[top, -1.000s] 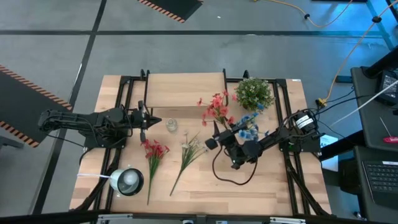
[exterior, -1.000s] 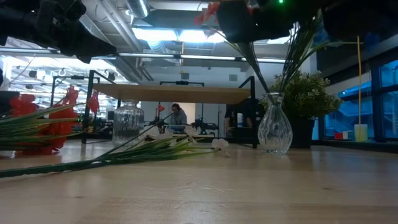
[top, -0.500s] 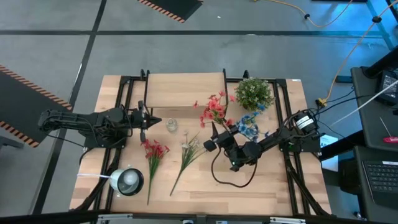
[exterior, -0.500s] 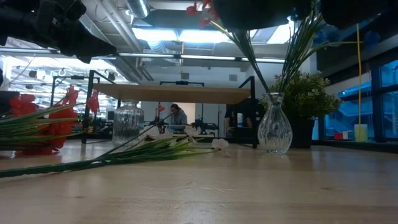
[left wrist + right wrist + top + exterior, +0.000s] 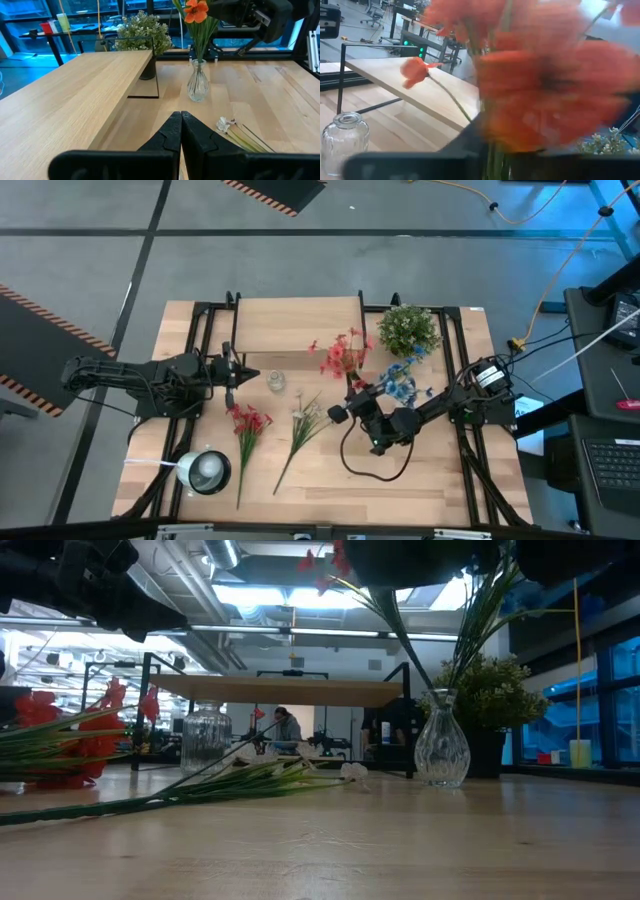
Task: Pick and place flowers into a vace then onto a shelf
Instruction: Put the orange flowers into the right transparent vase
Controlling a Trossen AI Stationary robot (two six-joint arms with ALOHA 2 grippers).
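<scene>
A clear glass vase (image 5: pixel 442 752) stands on the tabletop with a red-bloomed flower sprig (image 5: pixel 340 353) and a blue one (image 5: pixel 400 384) in it, stems down through its neck. My right gripper (image 5: pixel 353 391) is level above the vase, shut on the red sprig's stems. Another red flower (image 5: pixel 247 425) and a whitish flower (image 5: pixel 305 420) lie flat on the table. The shelf (image 5: pixel 290 330) stands at the far side on thin black legs. My left gripper (image 5: pixel 232 370) waits shut at the left, touching nothing. My right gripper pinches the red sprig's green stems (image 5: pixel 492 156) between its two fingers, just below the blooms. The fingers come in level from the table's right side and lie across the stems. The stems slant up out of the vase neck (image 5: pixel 440 692), their lower ends inside.
A bushy green potted plant (image 5: pixel 408 330) stands at the far right beside the shelf. A small glass jar (image 5: pixel 275 381) sits in front of my left gripper. A round lamp-like object (image 5: pixel 205 471) is at the near left. A black cable (image 5: pixel 375 465) loops below the right arm.
My right gripper has shut on the stems above the vase. The red blooms have swung a little toward the table's left, while the vase has stayed in place.
</scene>
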